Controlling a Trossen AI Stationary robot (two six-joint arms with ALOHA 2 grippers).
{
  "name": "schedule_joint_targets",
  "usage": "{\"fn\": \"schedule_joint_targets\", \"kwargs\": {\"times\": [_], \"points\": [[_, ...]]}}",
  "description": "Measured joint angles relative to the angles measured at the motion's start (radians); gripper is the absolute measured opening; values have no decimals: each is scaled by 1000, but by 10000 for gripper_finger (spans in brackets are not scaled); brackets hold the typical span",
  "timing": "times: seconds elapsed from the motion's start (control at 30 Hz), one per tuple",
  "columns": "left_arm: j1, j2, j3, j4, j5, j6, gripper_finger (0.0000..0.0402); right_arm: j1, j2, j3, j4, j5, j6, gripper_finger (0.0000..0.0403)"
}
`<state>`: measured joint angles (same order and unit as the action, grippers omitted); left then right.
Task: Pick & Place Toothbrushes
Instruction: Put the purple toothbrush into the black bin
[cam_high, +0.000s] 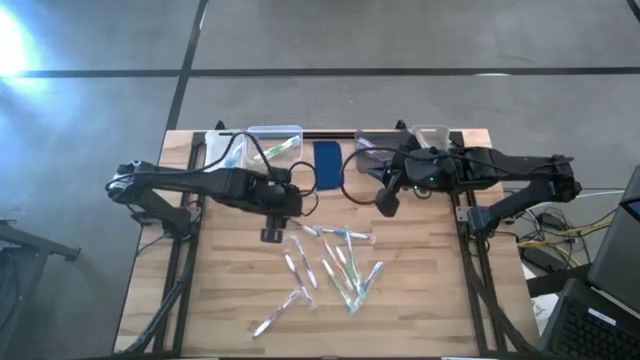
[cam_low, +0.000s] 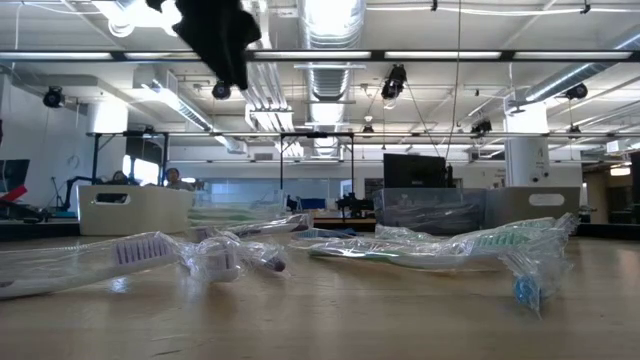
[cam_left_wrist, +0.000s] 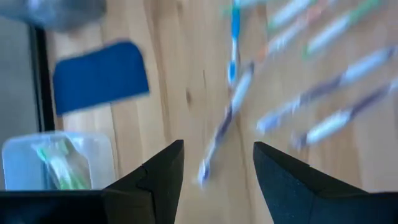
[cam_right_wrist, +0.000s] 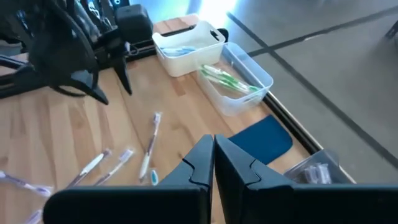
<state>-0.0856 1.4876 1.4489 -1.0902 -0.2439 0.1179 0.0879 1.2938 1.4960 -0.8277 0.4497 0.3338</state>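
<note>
Item: I am holding the left tool (cam_high: 272, 234) open and empty above the toothbrushes (cam_high: 330, 265) scattered on the table (cam_high: 420, 290), risking pinching two crowded neighbours; right tool (cam_high: 386, 206) shut, idle.

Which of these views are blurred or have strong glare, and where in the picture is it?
Left wrist view: toothbrushes streaked by motion blur, while the open left gripper looks sharp. High view: bright glare on the floor at the upper left corner. Low view: ceiling lights blown out, nearest wrapped toothbrush soft. Right wrist view: glare beyond the white bin; shut right gripper dark.
</note>
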Motion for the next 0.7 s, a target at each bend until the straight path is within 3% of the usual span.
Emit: {"fn": "schedule_joint_targets", "kwargs": {"times": [0.17, 0.33, 0.5, 0.7], "points": [[5, -1, -89, -37, -27, 163, 197, 0, 0, 0, 0, 0, 7, 8], [10, -2, -207, 34, -31, 330, 197, 0, 0, 0, 2, -2, 43, 8], [33, -1, -310, 171, 16, 399, 197, 0, 0, 0, 2, -3, 59, 8], [97, 23, -347, 227, 69, 466, 197, 0, 0, 0, 4, -4, 59, 8]]}}
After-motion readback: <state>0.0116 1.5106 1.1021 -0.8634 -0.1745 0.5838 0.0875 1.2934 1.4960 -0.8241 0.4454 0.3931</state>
